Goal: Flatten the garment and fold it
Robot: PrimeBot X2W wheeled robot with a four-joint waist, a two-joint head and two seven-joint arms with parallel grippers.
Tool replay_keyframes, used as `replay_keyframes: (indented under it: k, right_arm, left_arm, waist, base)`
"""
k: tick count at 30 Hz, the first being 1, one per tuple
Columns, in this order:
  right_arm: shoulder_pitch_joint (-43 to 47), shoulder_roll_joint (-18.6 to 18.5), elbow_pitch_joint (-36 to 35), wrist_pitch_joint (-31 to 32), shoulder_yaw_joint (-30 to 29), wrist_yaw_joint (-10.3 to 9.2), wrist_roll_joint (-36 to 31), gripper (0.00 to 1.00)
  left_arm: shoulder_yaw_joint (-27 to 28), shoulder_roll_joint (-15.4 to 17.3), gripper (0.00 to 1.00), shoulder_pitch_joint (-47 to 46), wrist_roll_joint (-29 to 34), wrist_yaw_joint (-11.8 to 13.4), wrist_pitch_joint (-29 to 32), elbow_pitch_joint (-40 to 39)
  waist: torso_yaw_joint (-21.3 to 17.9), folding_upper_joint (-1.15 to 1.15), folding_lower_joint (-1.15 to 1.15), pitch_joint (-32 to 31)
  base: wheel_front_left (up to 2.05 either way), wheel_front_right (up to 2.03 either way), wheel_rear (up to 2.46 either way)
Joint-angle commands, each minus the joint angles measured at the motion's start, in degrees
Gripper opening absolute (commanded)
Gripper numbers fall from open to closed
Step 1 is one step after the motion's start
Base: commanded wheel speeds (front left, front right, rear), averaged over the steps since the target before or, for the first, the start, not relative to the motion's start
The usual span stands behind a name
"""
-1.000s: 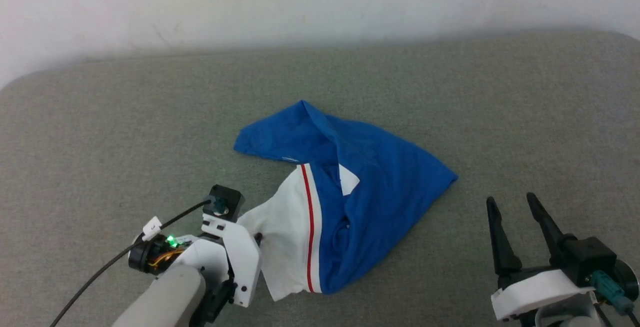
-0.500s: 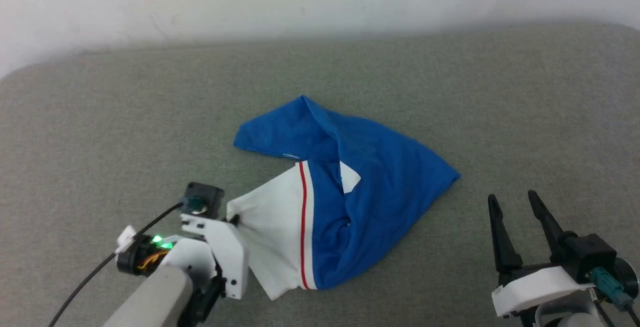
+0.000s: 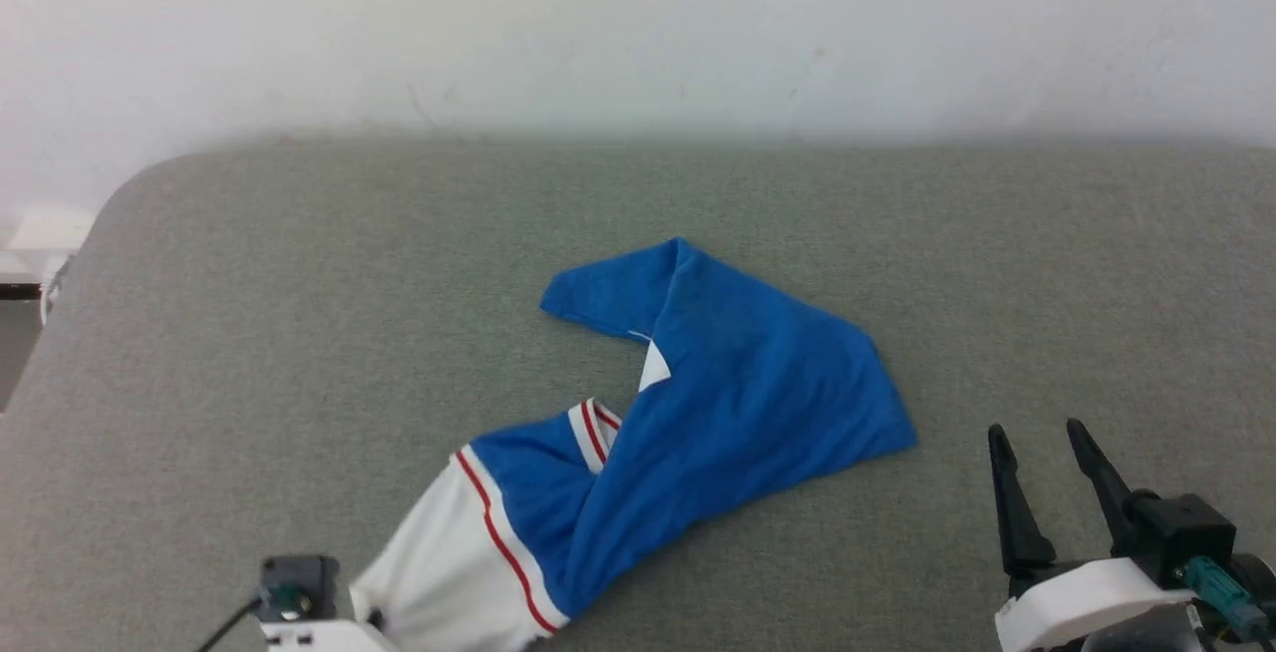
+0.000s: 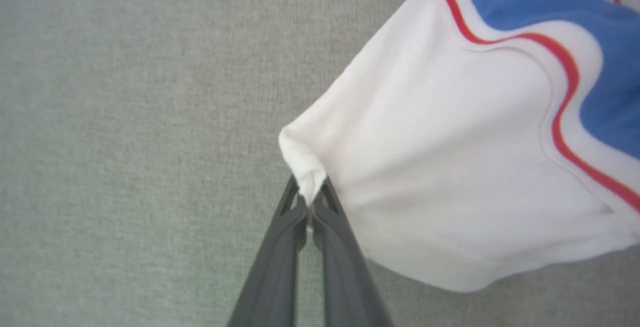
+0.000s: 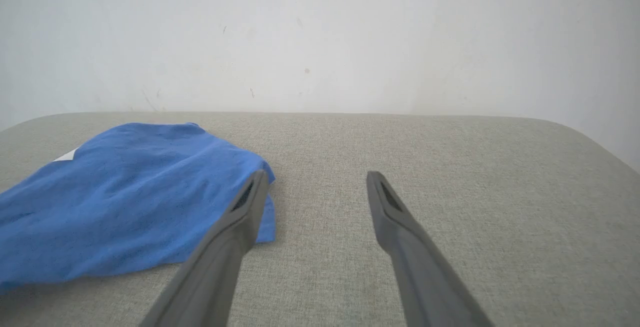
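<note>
Grey woven cloth covers the padded surface (image 3: 299,333) under both arms, and it is bare apart from the one garment (image 3: 738,403). Nearest to me, the left pincer (image 4: 311,194) is pressed together on a small bunched corner of the white sleeve (image 4: 440,167). The rest of that sleeve fans out ahead of the tips and to their right, lying loose on the cloth. The right pincer (image 3: 1037,433) is spread wide and holds nothing, its tips pointing away from me over bare surface.

Beyond the sleeve runs the red-and-white trim (image 3: 498,532), then the blue body, which is doubled over itself in a rumpled wedge. Its nearest blue corner lies near the right pincer's left finger, a little ahead of it and not touching.

I judge we are early in the flattening step, with one sleeve corner in hand and nothing spread yet. Next I would want the right pincer on that blue corner, so the two can draw the cloth apart low over the surface. The left hold is thin and could slip.

I can read no writing. A small white patch (image 3: 653,368) shows at the fold, too small to tell. Farthest off, the pale wall (image 3: 598,34) is plain.
</note>
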Motion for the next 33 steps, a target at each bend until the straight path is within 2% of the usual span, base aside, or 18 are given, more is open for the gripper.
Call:
replay_keyframes:
  k: [1, 2, 3, 6, 10, 16, 19, 21, 25, 33]
  right_arm:
    - [0.65, 0.13, 0.28, 0.37, -0.36, -0.05, -0.29, 1.0]
    - [0.76, 0.13, 0.35, 0.55, -0.53, -0.05, -0.29, 1.0]
    - [0.81, 0.13, 0.45, 0.73, -0.64, -0.05, -0.28, 1.0]
    - [0.76, 0.13, 0.6, 1.12, -0.79, -0.05, -0.25, 1.0]
    - [0.17, 0.13, -0.12, 1.28, -1.77, -0.05, -0.74, 1.0]
    - [-2.07, 0.13, -0.99, 6.25, -1.48, -0.05, -1.49, 1.0]
    - [-4.18, -1.54, -0.26, 13.65, 1.84, -0.05, -3.86, 1.0]
    - [-6.18, -3.24, 0.21, 18.67, 4.09, -0.05, -3.77, 1.0]
    - [-10.97, -6.44, 1.54, 29.35, 6.65, -0.05, 0.24, 1.0]
    - [-17.58, -11.52, 6.42, 50.26, 6.24, -0.05, 5.77, 1.0]
  left_arm:
    - [-0.99, -0.12, 0.25, 1.92, -0.85, 0.26, 1.74, -1.62]
    - [-1.33, -0.5, 0.71, 2.45, -1.31, 0.1, 2.12, -2.57]
    - [-1.54, -0.83, 1.0, 2.6, -1.32, 0.01, 1.79, -3.37]
    - [-1.7, -1.29, 1.0, 2.32, -0.61, 0.23, 0.41, -4.29]
    - [-1.89, -2.41, 1.0, 0.14, 0.95, -1.41, -4.59, -6.01]
    - [-1.47, -3.69, 1.0, -3.49, 4.86, -5.03, -18.2, -6.72]
    - [-1.31, -4.56, 1.0, -5.01, 7.05, -6.93, -26.14, -5.48]
    - [-1.32, -5.31, 1.0, -5.61, 8.48, -8.36, -28.27, -4.64]
    - [1.28, -8.16, 1.0, -5.65, 12.56, -10.21, -29.08, -5.75]
    - [4.57, -14.37, 1.0, -3.62, 20.86, -16.18, -29.12, -7.91]
  waist:
    - [1.8, 0.0, 0.01, -1.24]
    - [2.17, 0.0, 0.01, -1.37]
    - [2.54, 0.0, 0.01, -1.55]
    - [3.21, 0.0, 0.01, -1.92]
    - [4.99, 0.0, 0.01, -2.75]
    - [7.35, 0.0, 0.01, -3.04]
    - [8.32, 0.0, 0.01, -2.61]
    - [8.92, 0.0, 0.01, -1.98]
    - [10.23, 0.0, 0.01, -0.33]
    - [14.21, 0.0, 0.01, 2.3]
  base:
    - [0.0, 0.0, 0.0]
    - [0.0, 0.0, 0.0]
    - [0.0, 0.0, 0.0]
    - [0.0, 0.0, 0.0]
    - [0.0, 0.0, 0.0]
    - [0.0, 0.0, 0.0]
    - [0.0, 0.0, 0.0]
    - [0.0, 0.0, 0.0]
    - [0.0, 0.0, 0.0]
    - [0.0, 0.0, 0.0]
